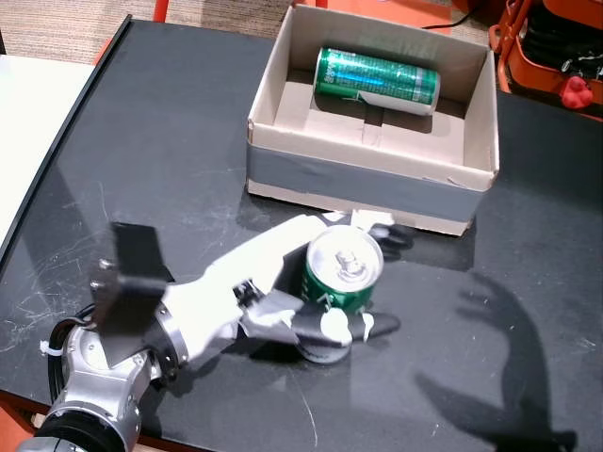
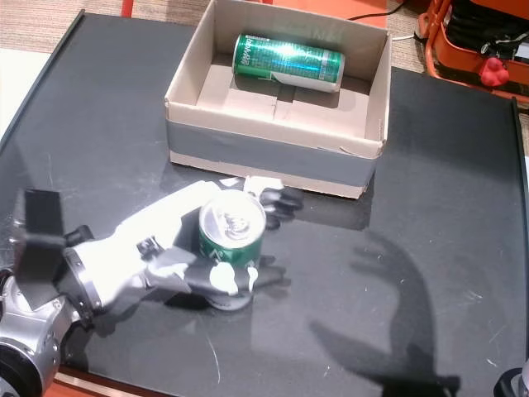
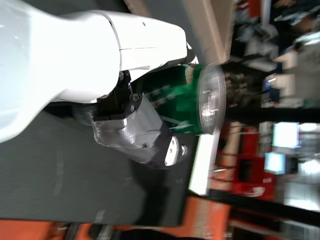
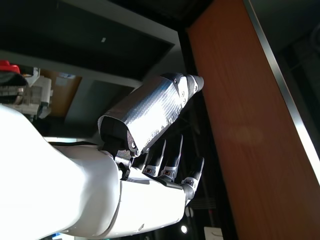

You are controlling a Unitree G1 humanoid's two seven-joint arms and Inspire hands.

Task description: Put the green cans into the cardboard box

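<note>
The upright green can (image 1: 341,282) is between the left hand's open fingers on the worktop (image 1: 188,160), so lifting over the cardboard box (image 1: 372,174) wall is judged next, while the right hand (image 4: 125,175) is held empty, fingers apart.

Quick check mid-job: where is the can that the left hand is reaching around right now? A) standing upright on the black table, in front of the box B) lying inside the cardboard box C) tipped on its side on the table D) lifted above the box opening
A: in both head views the left hand is open around the upright can on the black table, outside the cardboard box; a different can lies inside.
</note>
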